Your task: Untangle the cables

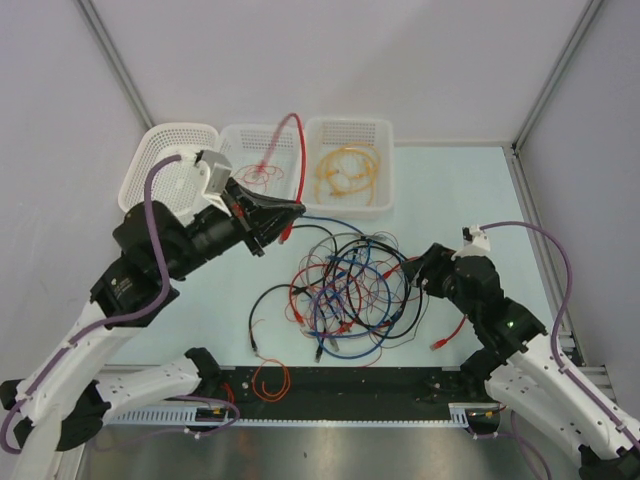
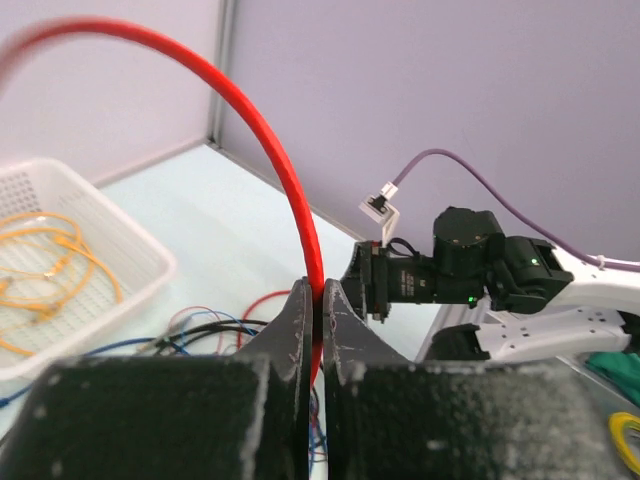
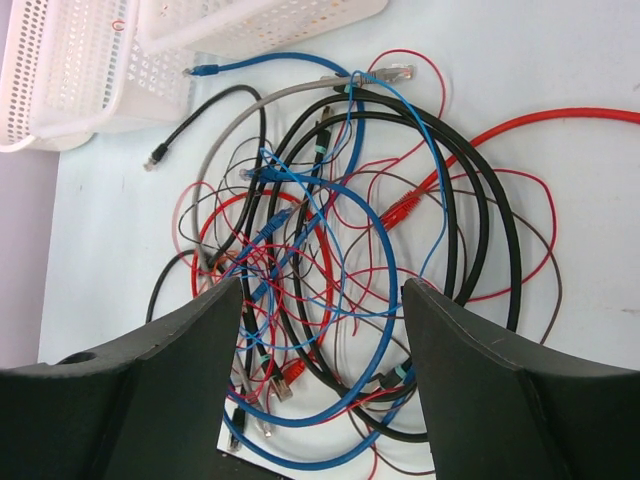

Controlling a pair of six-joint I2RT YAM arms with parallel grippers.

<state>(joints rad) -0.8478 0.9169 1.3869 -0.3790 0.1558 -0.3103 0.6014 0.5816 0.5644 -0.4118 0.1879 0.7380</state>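
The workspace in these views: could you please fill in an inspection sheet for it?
Surface: pale table, three white baskets along its far edge.
Job's things: tangle of cables at centre; yellow cables in one basket, thin red wire in another.
Clutter: green cloth and yellow tape roll beyond the right arm.
Grippers: left gripper shut on red cable, raised; right gripper open, facing the tangle.
Cables: purple hoses run along both arms.
Surroundings: plain walls, metal posts.
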